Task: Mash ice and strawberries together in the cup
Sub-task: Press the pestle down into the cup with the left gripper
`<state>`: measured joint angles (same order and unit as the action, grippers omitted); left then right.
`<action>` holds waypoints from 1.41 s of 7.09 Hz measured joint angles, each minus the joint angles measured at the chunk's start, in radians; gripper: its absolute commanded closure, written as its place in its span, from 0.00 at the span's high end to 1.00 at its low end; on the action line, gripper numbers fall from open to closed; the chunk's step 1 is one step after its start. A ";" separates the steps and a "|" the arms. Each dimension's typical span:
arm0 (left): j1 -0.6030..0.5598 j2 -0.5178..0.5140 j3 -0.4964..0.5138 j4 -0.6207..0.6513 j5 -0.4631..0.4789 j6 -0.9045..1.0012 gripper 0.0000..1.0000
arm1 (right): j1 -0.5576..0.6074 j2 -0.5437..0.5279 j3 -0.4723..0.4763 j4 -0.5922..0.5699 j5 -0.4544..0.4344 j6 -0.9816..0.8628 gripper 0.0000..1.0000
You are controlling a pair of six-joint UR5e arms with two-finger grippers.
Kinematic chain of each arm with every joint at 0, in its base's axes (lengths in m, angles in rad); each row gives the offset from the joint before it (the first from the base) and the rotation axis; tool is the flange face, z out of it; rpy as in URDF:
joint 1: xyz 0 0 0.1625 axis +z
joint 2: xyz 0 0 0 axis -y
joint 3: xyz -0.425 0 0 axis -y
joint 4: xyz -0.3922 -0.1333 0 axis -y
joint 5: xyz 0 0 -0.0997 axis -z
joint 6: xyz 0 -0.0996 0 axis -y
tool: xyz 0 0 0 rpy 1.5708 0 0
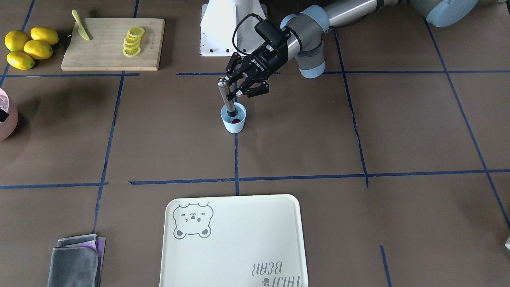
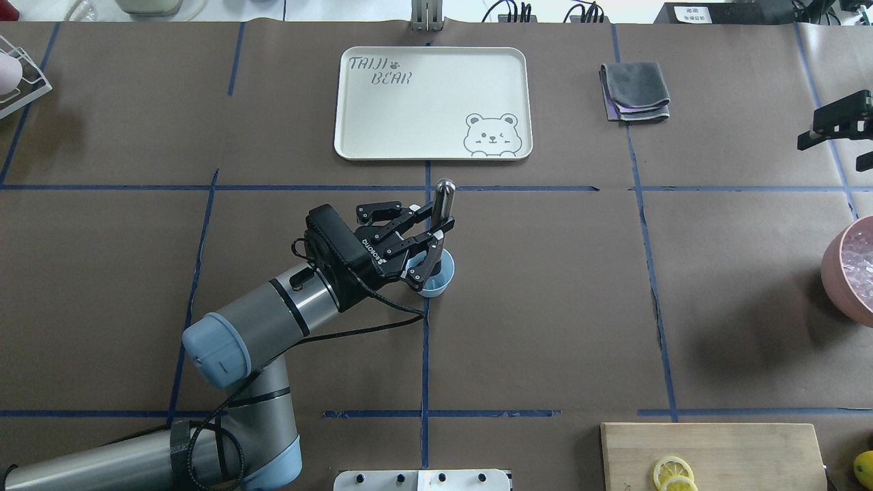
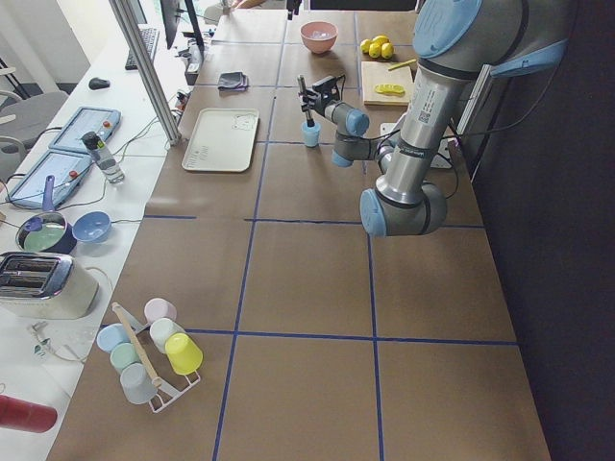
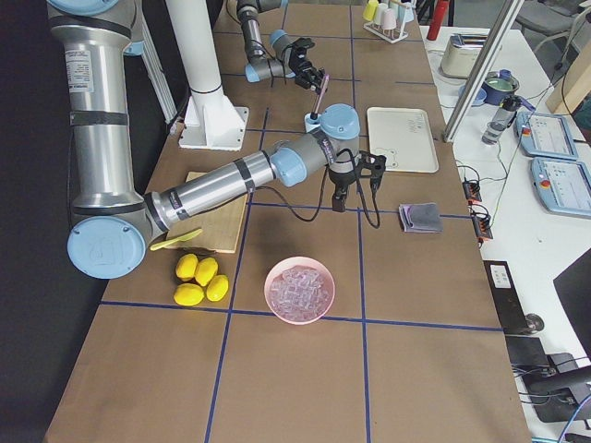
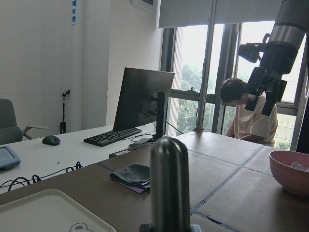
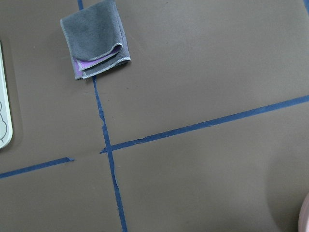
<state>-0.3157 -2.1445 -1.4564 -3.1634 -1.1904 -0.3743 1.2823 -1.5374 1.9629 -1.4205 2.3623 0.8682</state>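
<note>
Left gripper (image 1: 232, 87) pinches a steel cylindrical muddler (image 1: 228, 101) inside the pale-blue plastic cup (image 1: 233, 126); dark-red strawberry piece (image 1: 236, 120) looks whole, mashing remains.

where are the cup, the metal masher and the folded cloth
cup (image 1: 234, 125), front-facing view, outer wall
metal masher (image 1: 224, 92), front-facing view, upper shaft
folded cloth (image 2: 634, 85), overhead view, grey top layer
</note>
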 measured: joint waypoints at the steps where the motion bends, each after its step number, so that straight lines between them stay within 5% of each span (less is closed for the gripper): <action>1: 0.001 0.000 0.020 -0.014 0.000 0.000 0.00 | 0.000 0.000 0.000 0.000 0.000 0.000 1.00; 10: 0.020 -0.007 0.033 -0.023 0.000 0.014 0.00 | 0.008 -0.005 0.007 0.000 0.008 0.000 1.00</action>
<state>-0.2955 -2.1519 -1.4239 -3.1859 -1.1900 -0.3606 1.2901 -1.5422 1.9698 -1.4205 2.3700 0.8682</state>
